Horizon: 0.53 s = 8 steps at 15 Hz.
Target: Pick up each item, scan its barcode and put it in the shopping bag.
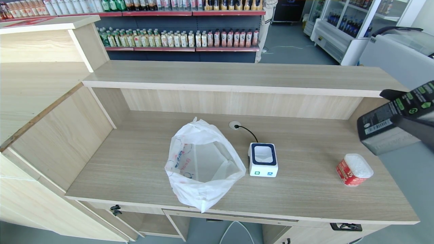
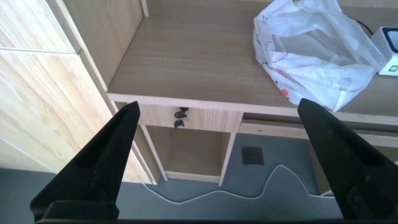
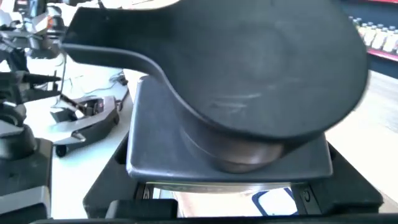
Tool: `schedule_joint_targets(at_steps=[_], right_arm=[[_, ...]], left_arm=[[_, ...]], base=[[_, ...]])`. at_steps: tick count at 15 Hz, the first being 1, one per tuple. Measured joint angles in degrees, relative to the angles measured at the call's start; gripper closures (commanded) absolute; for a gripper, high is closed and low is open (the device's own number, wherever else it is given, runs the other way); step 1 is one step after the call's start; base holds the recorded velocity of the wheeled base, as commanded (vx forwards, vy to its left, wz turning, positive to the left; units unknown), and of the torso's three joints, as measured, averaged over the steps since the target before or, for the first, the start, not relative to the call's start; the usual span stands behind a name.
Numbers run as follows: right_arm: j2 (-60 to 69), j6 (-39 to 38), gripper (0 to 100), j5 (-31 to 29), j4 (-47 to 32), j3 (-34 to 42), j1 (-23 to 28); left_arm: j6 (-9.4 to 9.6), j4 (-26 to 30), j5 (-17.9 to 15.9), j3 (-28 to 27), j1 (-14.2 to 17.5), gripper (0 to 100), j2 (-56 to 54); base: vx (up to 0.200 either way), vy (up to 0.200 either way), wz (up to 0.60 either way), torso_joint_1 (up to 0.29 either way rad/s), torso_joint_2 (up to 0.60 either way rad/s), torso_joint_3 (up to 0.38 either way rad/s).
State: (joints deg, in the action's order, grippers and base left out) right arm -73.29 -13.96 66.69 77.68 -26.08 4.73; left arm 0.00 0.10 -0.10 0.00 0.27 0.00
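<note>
My right gripper (image 1: 405,112) is shut on a black box (image 1: 381,123), held in the air off the desk's right end with its white barcode label facing my head camera. In the right wrist view the box (image 3: 155,140) lies between the fingers. A white shopping bag (image 1: 203,162) stands open on the desk's middle, with the white scanner (image 1: 263,159) just right of it. A red tub with a white lid (image 1: 353,169) lies near the desk's right end. My left gripper (image 2: 217,162) is open and holds nothing, in front of the desk's left part, with the bag (image 2: 311,43) beyond it.
The wooden desk (image 1: 135,162) has a raised counter ledge (image 1: 237,76) along its back and side walls at left and right. A black cable (image 1: 249,133) runs from the scanner to a hole in the desk. Shelves of bottles (image 1: 183,38) stand behind.
</note>
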Motion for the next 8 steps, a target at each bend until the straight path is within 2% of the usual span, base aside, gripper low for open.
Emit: schedule_joint_targets(at_steps=[3, 6, 8], right_arm=[[6.9, 6.1, 100, 4.7, 0.4, 4.1, 0.0], [9.6, 13.0, 100, 5.2, 1.1, 4.8, -0.1], [10.1, 13.6, 100, 5.2, 2.9, 3.3, -0.2]], left_arm=[[0.00, 0.0, 0.0, 0.0, 0.0, 0, 0.0], [0.00, 0.0, 0.0, 0.0, -0.1, 0, 0.0], [0.00, 0.0, 0.0, 0.0, 0.0, 0, 0.0]], base=[[0.000, 0.000, 0.00, 0.000, 0.00, 0.000], [0.000, 0.000, 0.00, 0.000, 0.00, 0.000], [0.000, 0.000, 0.00, 0.000, 0.00, 0.000]])
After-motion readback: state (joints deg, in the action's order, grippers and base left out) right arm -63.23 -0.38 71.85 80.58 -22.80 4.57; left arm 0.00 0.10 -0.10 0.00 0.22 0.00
